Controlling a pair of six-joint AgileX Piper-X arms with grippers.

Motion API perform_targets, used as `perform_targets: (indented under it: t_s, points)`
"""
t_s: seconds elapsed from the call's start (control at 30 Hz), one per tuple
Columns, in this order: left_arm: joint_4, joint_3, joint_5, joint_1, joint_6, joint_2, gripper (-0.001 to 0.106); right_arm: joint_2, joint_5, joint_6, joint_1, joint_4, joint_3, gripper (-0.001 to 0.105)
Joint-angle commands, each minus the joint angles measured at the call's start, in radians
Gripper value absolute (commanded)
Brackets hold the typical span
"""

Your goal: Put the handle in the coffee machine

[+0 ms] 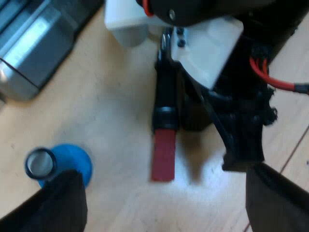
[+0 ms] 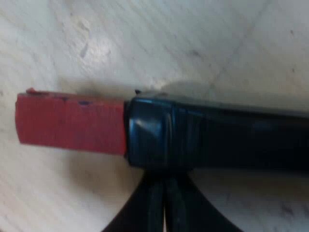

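From my station the biggest thing I see is the light wooden table (image 1: pixel 111 96), running under everything in both wrist views. Next is the espresso machine (image 1: pixel 34 43): a grey metal edge of it shows in the left wrist view, with bare table between it and the other things.

My left gripper (image 1: pixel 164 198) hangs over the table with its 2 black fingers (image 1: pixel 53 203) spread wide and nothing between them. It is released, above the red end of the handle.

My right gripper (image 2: pixel 164 193) sits right against the holder (image 1: pixel 166 96). In the right wrist view its 2 fingers lie drawn together side by side, with just a thin seam between them, and their tips meet the dark part of the handle close to where the red begins. I read them as clenched, but I cannot tell whether they actually grasp the handle or just touch it.

The holder is out over the table, not in the machine. Its dark handle points away from the right arm and finishes in the red end (image 2: pixel 70 123), which throws a soft shadow on the wood.

Smallest is the blue tamper (image 1: pixel 72 162), standing on the table just beside one left finger, apart from the handle
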State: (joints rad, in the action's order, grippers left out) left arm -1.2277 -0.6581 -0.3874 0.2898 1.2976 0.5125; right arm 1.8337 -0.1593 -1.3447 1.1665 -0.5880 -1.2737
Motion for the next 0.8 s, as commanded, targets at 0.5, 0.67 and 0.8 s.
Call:
perform_targets:
  t_s: [0.5,0.67,0.8]
  points:
    - [-0.002,-0.087,-0.164,-0.002,0.051,-0.07,0.07,-0.343,0.236,0.003,-0.011,-0.458,-0.007,0.002]
    - [-0.002,-0.069,-0.181,-0.002,0.072,-0.132,0.07,-0.4,0.229,0.017,-0.043,-0.501,-0.007,0.043]
    - [0.001,-0.048,-0.192,-0.002,0.074,-0.172,0.07,-0.413,0.229,0.014,-0.064,-0.516,-0.007,0.087]
